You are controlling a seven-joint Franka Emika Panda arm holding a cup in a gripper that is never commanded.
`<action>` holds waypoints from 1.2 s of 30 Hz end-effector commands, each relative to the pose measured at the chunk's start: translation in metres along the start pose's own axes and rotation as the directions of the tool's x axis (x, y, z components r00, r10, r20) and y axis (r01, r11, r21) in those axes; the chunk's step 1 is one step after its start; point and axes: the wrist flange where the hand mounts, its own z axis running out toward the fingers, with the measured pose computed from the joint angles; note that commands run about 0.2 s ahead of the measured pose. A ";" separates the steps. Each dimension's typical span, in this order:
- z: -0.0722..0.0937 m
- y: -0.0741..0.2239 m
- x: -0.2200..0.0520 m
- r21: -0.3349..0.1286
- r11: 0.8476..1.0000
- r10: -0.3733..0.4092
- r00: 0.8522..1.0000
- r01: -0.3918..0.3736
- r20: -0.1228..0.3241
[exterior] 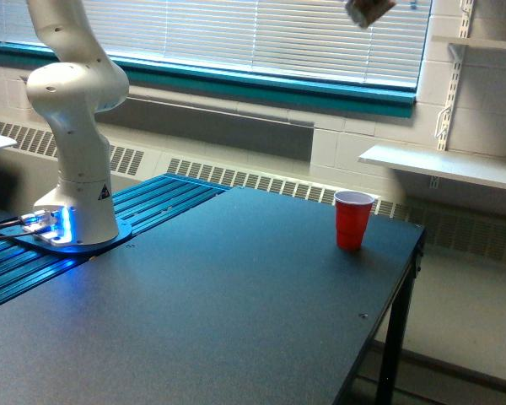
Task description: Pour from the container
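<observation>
Exterior view only. The container (370,10) sits at the very top edge of frame, right of centre, in front of the window blinds (261,34). It's tilted and cut off by the frame edge; see-through walls with a brownish mass inside. It's high above the table, well apart from everything on it.

The claw itself is out of frame, so whether it's open or clamped can't be told. Only the lower arm shows: white base column and joint (76,126) at the left, bolted to a round base plate with a blue light glowing at its foot (63,224), cables running off to the left.

Red plastic cup (352,218) stands upright on the dark table (219,312), at the far right corner, near the right edge. It's below the container and slightly left of it in the frame; depth alignment can't be judged from this angle.

A blue ribbed panel (143,211) runs along the table's left side beside the arm base. White shelves (443,164) on wall brackets at the right. Radiator vents (253,179) run along the wall under the teal window sill (261,84).
</observation>
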 end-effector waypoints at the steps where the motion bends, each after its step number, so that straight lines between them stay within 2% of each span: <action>1: 0.006 0.000 -0.023 0.017 0.993 -0.120 0.992 0.119 0.030; 10: 0.027 0.009 -0.060 0.012 0.989 -0.147 0.985 0.146 0.096; 23: 0.052 0.014 -0.096 0.002 0.984 -0.177 0.967 0.180 0.182; 36: 0.074 0.009 -0.129 -0.018 0.976 -0.204 0.941 0.217 0.269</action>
